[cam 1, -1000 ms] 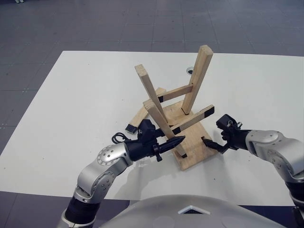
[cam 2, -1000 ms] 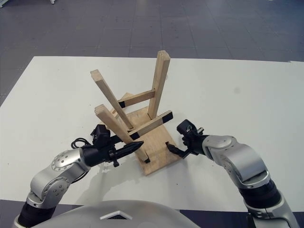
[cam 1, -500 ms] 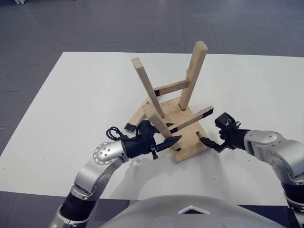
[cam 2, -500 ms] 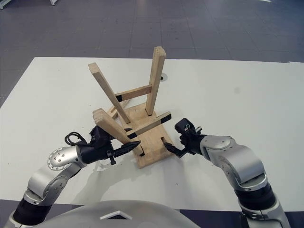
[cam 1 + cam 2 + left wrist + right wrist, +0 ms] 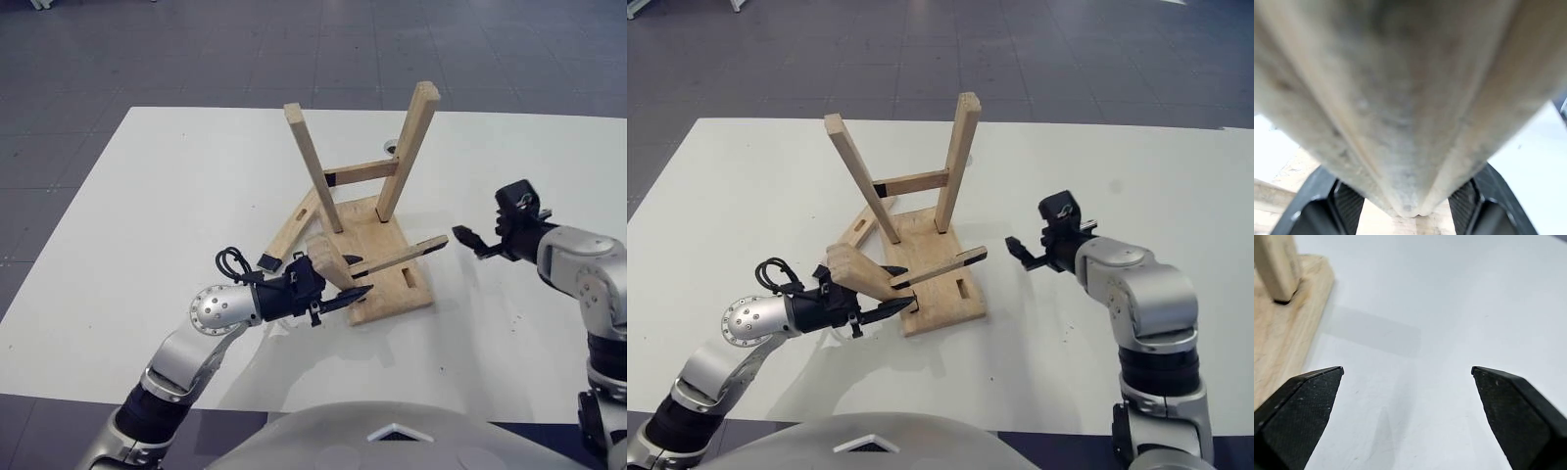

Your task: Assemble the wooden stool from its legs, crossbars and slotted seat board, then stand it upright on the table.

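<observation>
The seat board [image 5: 397, 289] lies flat mid-table [image 5: 147, 215]. Two legs [image 5: 313, 166], joined by a crossbar [image 5: 362, 173], stand in its slots at 12 o'clock. At 7 o'clock the left gripper [image 5: 348, 294] clamps a tilted third leg [image 5: 328, 262]. At 3 o'clock the right gripper [image 5: 460, 236] hovers, fingers apart. A loose leg [image 5: 292, 227] lies at 10 o'clock.

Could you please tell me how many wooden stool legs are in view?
4: two pale wooden legs stand on the slotted wooden seat board, a third leg is gripped by the left claw, a fourth leg lies on the white table beside the board.
</observation>
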### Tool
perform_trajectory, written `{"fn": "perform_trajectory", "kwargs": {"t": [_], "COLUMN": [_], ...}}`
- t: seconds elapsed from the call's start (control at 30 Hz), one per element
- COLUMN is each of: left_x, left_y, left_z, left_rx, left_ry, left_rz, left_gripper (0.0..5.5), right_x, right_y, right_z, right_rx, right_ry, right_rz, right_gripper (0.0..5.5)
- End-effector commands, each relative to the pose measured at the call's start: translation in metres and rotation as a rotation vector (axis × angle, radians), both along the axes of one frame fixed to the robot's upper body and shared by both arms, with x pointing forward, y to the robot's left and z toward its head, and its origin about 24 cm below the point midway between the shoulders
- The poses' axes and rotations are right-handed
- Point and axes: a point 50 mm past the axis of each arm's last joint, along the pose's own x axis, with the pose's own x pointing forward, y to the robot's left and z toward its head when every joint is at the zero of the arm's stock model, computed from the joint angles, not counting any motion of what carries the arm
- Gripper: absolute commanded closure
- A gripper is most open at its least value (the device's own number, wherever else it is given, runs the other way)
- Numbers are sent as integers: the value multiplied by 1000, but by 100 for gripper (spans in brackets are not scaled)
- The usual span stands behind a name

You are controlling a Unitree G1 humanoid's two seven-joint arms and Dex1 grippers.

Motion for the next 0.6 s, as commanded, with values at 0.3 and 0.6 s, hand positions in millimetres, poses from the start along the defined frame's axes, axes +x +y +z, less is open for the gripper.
{"fn": "perform_trajectory", "kwargs": {"t": [0.3, 0.6], "left_x": [-40, -28], "left_y": [58, 67], "left_z": [-82, -74], "left_rx": [311, 521], "left_ry": [408, 260], "left_rz": [-158, -319], "left_gripper": [346, 346], "right_x": [11, 3], "right_y": [12, 28], "right_z": [8, 4], "right_rx": [51, 95], "right_ry": [-50, -18], "right_rz": [3, 96], "right_gripper": [67, 67]}}
